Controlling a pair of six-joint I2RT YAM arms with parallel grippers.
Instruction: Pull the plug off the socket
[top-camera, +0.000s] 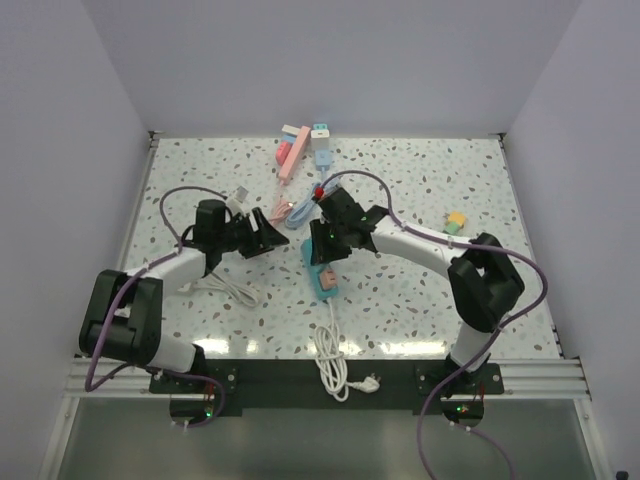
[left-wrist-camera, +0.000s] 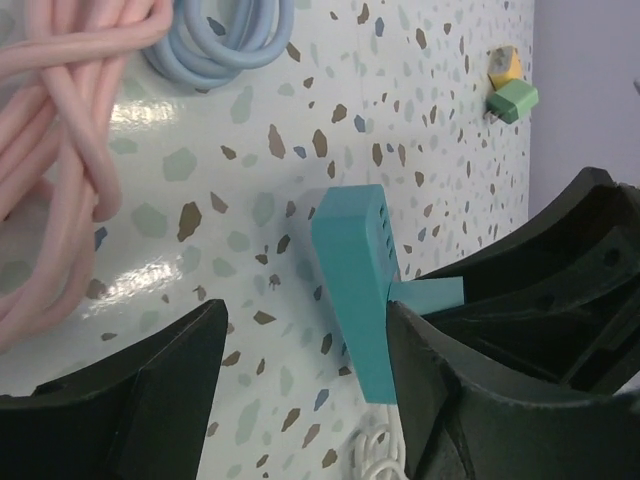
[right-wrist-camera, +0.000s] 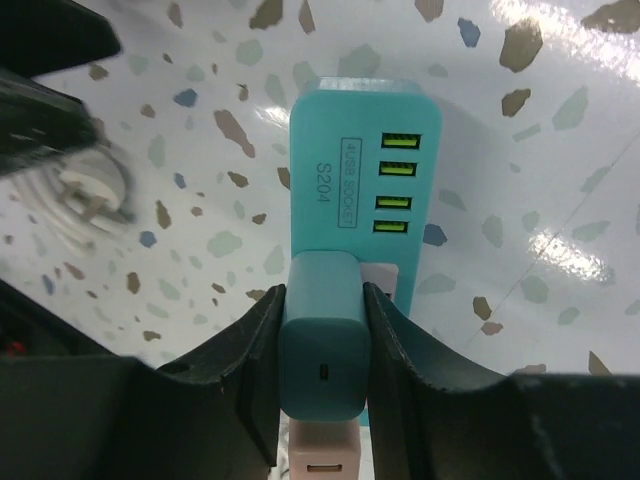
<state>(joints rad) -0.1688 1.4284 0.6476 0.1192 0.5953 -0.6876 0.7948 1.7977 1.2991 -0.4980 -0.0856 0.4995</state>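
The teal socket strip (right-wrist-camera: 365, 160) lies on the speckled table, and it shows in the top view (top-camera: 326, 281) too. A teal plug (right-wrist-camera: 320, 345) sits in its face, with a pink plug (right-wrist-camera: 325, 455) right in front of it. My right gripper (right-wrist-camera: 320, 340) is shut on the teal plug, one finger on each side. In the left wrist view the strip (left-wrist-camera: 355, 290) carries the plug (left-wrist-camera: 430, 292) sticking out to the right. My left gripper (left-wrist-camera: 305, 390) is open, with the strip just beyond its fingertips.
A pink cable coil (left-wrist-camera: 60, 150) and a blue coil (left-wrist-camera: 220, 40) lie beyond the left gripper. The strip's white cord (top-camera: 335, 360) runs to the near edge. Yellow and green adapters (top-camera: 455, 222) sit at the right. Pink and blue strips (top-camera: 300, 148) lie at the back.
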